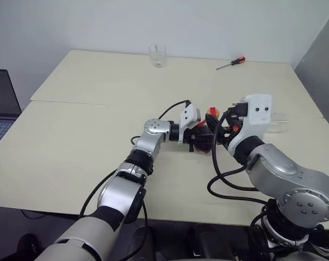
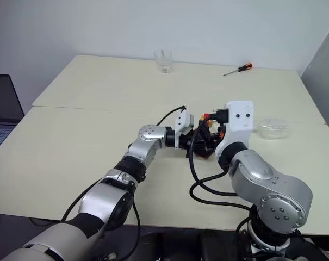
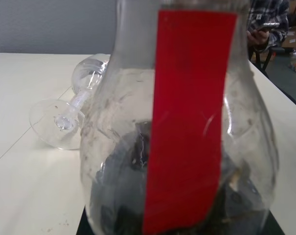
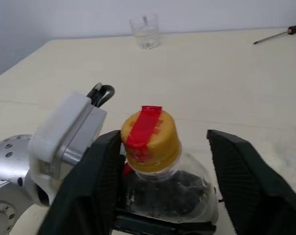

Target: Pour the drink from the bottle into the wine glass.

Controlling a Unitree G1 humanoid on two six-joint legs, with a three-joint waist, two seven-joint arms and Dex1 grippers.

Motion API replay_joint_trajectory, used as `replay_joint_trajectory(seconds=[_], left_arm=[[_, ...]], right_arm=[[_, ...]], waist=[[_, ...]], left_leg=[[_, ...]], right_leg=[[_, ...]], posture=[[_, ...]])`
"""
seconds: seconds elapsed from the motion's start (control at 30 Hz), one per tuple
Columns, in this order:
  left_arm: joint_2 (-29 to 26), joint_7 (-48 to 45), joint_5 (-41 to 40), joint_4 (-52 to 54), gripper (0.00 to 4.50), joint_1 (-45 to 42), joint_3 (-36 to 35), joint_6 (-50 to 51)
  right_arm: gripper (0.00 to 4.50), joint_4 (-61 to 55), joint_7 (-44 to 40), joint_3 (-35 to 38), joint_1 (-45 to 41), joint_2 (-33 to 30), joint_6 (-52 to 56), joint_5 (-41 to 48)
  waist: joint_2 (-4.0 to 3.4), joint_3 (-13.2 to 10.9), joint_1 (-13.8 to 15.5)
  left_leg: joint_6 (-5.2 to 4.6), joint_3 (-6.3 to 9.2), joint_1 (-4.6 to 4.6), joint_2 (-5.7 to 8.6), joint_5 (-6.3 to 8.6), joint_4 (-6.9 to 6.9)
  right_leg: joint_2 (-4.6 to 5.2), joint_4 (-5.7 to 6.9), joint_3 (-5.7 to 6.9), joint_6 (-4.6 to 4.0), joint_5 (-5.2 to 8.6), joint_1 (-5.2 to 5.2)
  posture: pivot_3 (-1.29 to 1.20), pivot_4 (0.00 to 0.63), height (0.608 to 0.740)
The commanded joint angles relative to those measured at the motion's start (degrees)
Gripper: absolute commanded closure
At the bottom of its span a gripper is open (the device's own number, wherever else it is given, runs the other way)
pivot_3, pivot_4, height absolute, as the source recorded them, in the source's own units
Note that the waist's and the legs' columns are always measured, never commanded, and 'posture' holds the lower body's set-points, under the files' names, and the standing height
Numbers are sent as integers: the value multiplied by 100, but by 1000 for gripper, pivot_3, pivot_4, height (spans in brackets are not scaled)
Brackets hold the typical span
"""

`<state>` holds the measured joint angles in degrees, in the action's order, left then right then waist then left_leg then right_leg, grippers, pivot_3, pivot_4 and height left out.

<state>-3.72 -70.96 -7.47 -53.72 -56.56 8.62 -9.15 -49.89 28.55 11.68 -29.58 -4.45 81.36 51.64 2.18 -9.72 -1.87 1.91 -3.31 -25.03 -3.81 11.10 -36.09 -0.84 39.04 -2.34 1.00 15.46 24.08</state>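
My left gripper [image 1: 201,139] is shut on the body of the bottle [image 4: 173,192], holding it upright just above the table [image 1: 88,130]. The bottle is clear and rounded, with a red label strip [image 3: 187,122] and a yellow cap with red tape [image 4: 150,135]. The dark drink [image 3: 119,200] fills its lower part. My right gripper [image 4: 163,134] is open around the cap: one finger [image 4: 101,171] is close beside it, the other [image 4: 240,171] stands well apart. The wine glass [image 2: 273,129] lies on its side on the table, beyond the bottle on the right.
A short clear tumbler [image 1: 157,55] stands at the table's far edge. A red-handled screwdriver [image 1: 231,63] lies at the far right. An open laptop [image 1: 1,103] sits off the table's left side. A person [image 3: 267,22] is beyond the table's right side.
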Motion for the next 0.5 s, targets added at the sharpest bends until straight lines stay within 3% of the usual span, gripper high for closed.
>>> replay_joint_trajectory(seconds=[0.03,0.07,0.3,0.5], left_arm=[[-26,-55,-40,353,3404,-28,-39,-65],[-34,-52,-37,366,3423,-24,-39,-63],[-118,-76,-36,520,3437,45,-62,0],[-132,-145,-76,899,3438,191,-7,214]], right_arm=[[3006,23,-102,113,-93,-77,-68,-223],[3255,66,-146,102,-101,-73,-88,-260],[3256,291,-695,206,-104,-388,-317,-393],[3257,1198,-3111,827,81,-2006,-1317,69]], waist=[[0,0,1],[0,0,1],[0,0,1],[0,0,6]], left_leg=[[0,0,0,0,0,0],[0,1,0,0,0,0],[0,0,0,0,0,0],[-1,-4,0,7,0,0]], right_leg=[[0,0,0,0,0,0],[0,-1,0,0,0,0],[0,-1,1,0,0,0],[4,-6,3,1,0,-3]], posture=[[0,150,740],[0,150,740],[0,150,740],[0,150,740]])
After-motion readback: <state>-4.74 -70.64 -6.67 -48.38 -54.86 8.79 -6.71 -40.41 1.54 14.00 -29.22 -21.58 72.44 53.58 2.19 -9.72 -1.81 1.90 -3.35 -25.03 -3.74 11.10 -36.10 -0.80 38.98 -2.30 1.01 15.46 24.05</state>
